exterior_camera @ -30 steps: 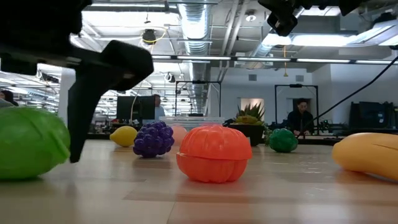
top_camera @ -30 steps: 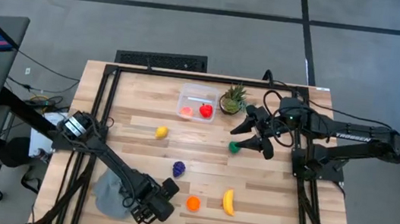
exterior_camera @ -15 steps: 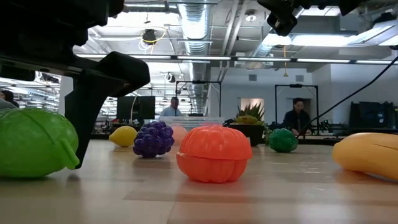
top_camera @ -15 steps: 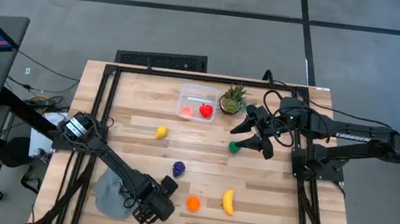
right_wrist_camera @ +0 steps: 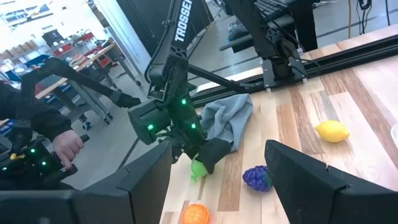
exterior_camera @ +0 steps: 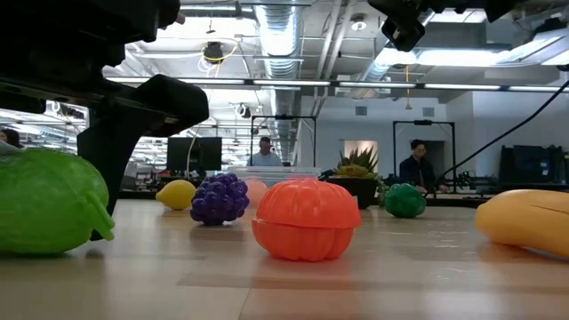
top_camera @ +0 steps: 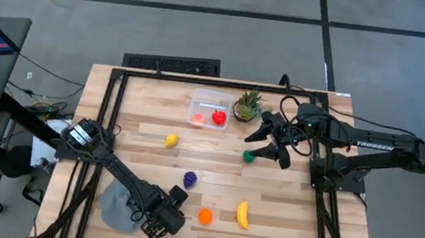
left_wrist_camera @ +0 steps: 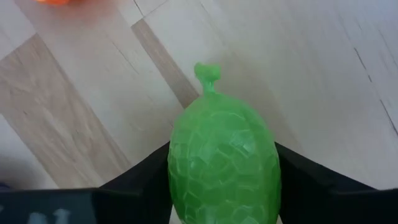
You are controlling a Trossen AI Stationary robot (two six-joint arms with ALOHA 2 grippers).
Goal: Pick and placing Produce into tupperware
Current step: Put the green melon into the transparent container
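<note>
A green, bumpy-skinned piece of produce [left_wrist_camera: 224, 162] with a short stem [left_wrist_camera: 207, 73] lies near the table's front left and shows large at the left of the low view [exterior_camera: 49, 200]. My left gripper [top_camera: 157, 224] stands over it, shut on it, and hides it in the high view. The clear tupperware [top_camera: 210, 108] sits at the far middle with a red and a pinkish piece inside. My right gripper [top_camera: 270, 142] hangs open above the table's far right, near a small dark green piece [top_camera: 248, 156]. My left gripper pinches the green produce by its two long sides [left_wrist_camera: 177, 168], one dark finger [left_wrist_camera: 140, 183] on each side, across its thick middle. The fingers come steeply from above. The produce rests on the table, its stem end pointing away from the fingers.
A lemon [top_camera: 171, 140], purple grapes [top_camera: 190, 179], an orange piece [top_camera: 205, 216] and a banana [top_camera: 243, 214] lie spread over the table. A grey cloth [top_camera: 117, 205] lies at the near left beside my left arm. A potted plant [top_camera: 247, 104] stands right of the tupperware.
My left gripper has shut on the green produce and rolled a little about its own axis; in the low view its finger has come in against the produce. The produce stays on the table. People walk in the room behind.
</note>
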